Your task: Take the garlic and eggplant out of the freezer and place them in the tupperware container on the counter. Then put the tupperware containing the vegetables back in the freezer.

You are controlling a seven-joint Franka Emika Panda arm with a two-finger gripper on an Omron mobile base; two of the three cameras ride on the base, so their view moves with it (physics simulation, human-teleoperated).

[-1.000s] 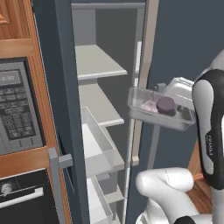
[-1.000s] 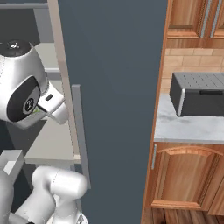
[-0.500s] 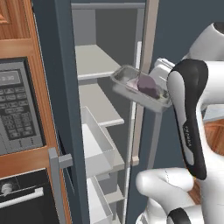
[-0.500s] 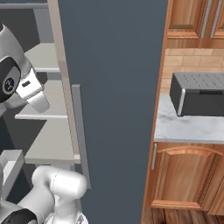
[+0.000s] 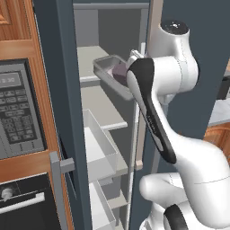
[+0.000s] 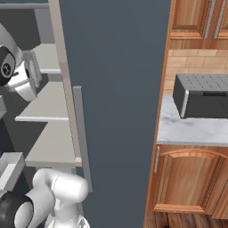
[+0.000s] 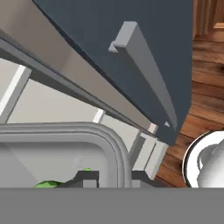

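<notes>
My gripper [image 7: 113,178] is shut on the rim of the grey tupperware container [image 5: 107,72], and its dark fingertips [image 7: 86,178] straddle the curved rim [image 7: 114,144]. I hold the container level at the open freezer [image 5: 67,90], still in front of the pale shelves [image 5: 101,105]. The dull purple eggplant [image 5: 120,70] lies in it against my forearm, and a green bit [image 7: 49,184] shows in the hand view. The garlic is hidden. In the right base view my hand [image 6: 23,82] sits left of the freezer door [image 6: 116,89].
Translucent drawers [image 5: 101,150] stand below the shelves. A microwave [image 5: 20,112] and oven are set in wood left of the freezer. The door's bar handle [image 6: 81,133] juts out. A grey-black toaster oven [image 6: 202,95] sits on the marbled counter [image 6: 187,131] to the right.
The arm has swung up and left, carrying the container from beside the door opening to the front of the freezer's opening, not yet over a shelf. The grip stays shut.
</notes>
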